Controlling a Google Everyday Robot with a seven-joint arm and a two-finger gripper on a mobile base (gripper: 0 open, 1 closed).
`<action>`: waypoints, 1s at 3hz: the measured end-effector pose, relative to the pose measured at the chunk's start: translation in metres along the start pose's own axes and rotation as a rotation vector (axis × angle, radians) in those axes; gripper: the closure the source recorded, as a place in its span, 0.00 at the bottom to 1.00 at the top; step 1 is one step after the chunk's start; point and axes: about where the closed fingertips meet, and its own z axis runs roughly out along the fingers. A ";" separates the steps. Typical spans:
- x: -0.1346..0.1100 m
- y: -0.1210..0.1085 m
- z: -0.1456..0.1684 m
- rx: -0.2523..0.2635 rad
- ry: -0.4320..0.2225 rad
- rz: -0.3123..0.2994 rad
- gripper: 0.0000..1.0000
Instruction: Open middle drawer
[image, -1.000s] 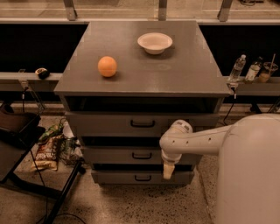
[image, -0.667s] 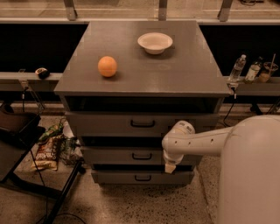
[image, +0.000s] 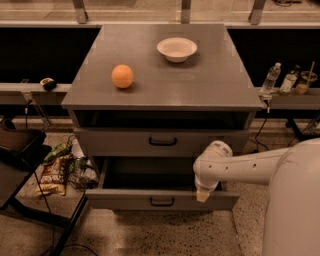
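Note:
The middle drawer stands pulled out toward me, showing a deep plain grey inside. Its grey front with a short black loop handle sits low and hides the drawer below. The top drawer above it is closed, with its own black handle. My gripper points down at the right part of the open drawer's front edge, at the end of my white arm, which reaches in from the right.
An orange ball and a white bowl rest on the grey cabinet top. Bottles stand on a ledge at right. Snack bags lie on the floor at left beside a black stand.
The middle drawer has slid out toward me from nearly closed to well open. My gripper came back with its front edge, slightly right and down.

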 end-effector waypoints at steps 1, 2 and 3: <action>0.000 0.000 0.000 0.000 0.000 0.000 0.81; 0.000 0.000 0.000 0.000 0.000 0.000 0.50; 0.000 0.000 0.000 0.000 0.000 0.000 0.27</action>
